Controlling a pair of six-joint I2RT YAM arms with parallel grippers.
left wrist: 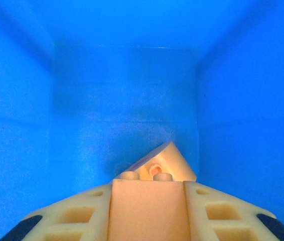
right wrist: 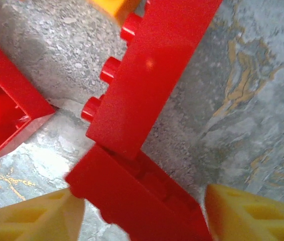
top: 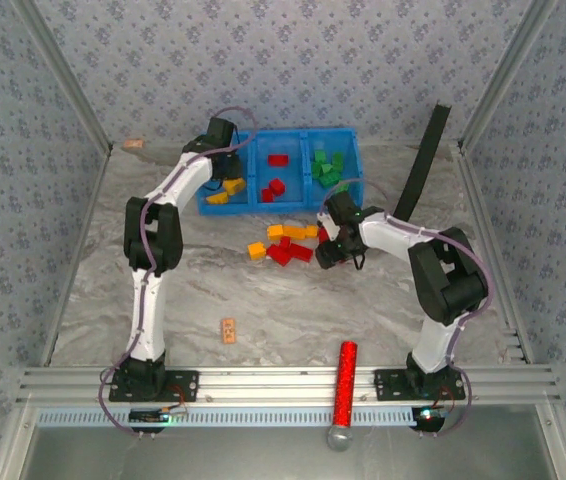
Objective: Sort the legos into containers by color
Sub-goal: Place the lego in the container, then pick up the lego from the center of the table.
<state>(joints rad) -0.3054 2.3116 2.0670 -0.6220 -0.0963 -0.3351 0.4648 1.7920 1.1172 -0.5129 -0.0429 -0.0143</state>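
Three joined blue containers (top: 281, 142) stand at the back. The left one holds yellow-orange legos (top: 231, 186), the middle one red legos (top: 274, 187), the right one green legos (top: 325, 168). My left gripper (top: 225, 158) reaches into the left bin (left wrist: 26, 100) and is opening around a yellow-orange brick (left wrist: 147, 211), with another brick (left wrist: 169, 160) lying tilted beyond it. On the table, my right gripper (top: 323, 245) stands open around a red brick (right wrist: 137, 201). A longer red brick (right wrist: 152, 70) rests on that brick. Loose red (top: 281, 254) and yellow-orange (top: 256, 250) legos lie to the left.
A flat tan block (top: 228, 329) lies on the marble table near the front. A red glittery cylinder (top: 344, 385) lies across the front rail. A black bar (top: 425, 160) leans at the back right. Patterned walls close in three sides.
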